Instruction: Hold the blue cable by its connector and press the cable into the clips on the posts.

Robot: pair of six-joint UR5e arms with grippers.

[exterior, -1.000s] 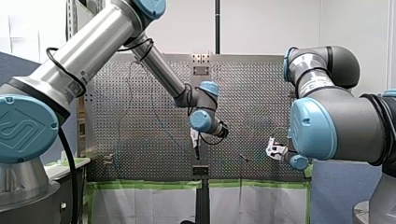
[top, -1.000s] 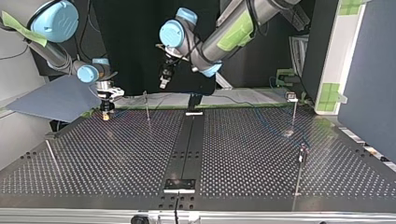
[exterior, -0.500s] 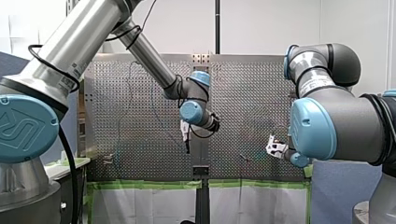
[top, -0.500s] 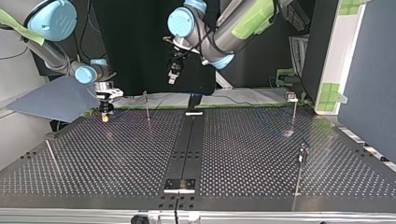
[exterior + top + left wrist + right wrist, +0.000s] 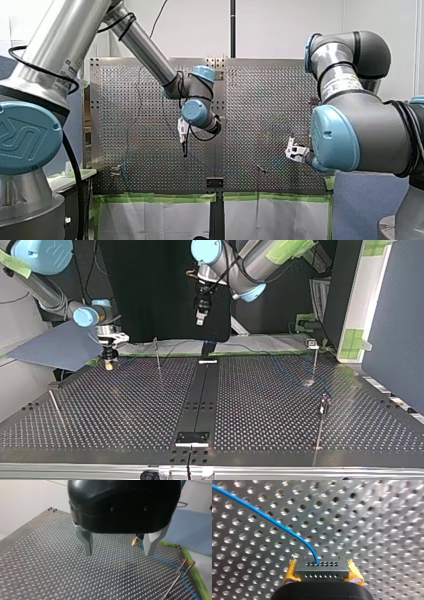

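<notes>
In the front view, my left end effector (image 5: pixel 184 144) hangs high above the counter (image 5: pixel 140 115), likely free for the pressing work.

In the top view, my right end effector (image 5: pixel 108 361) sits low at the counter's far left, near a post (image 5: pixel 157 355).

In the left wrist view, the fingers (image 5: pixel 86 542) are spread and empty. The thin blue cable (image 5: pixel 162 560) lies along the counter towards a post.

In the right wrist view, yellow pads (image 5: pixel 290 571) pinch the black connector (image 5: pixel 322 568), which anchors the cable's end. The cable arcs away over the counter.

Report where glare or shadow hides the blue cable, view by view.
Right wrist view: the table glints, yet the cable stands out, up to the connector. Left wrist view: a shadow lies under the left gripper; the cable lies outside it. Front and top views: sheen on the table leaves the cable barely traceable.
</notes>
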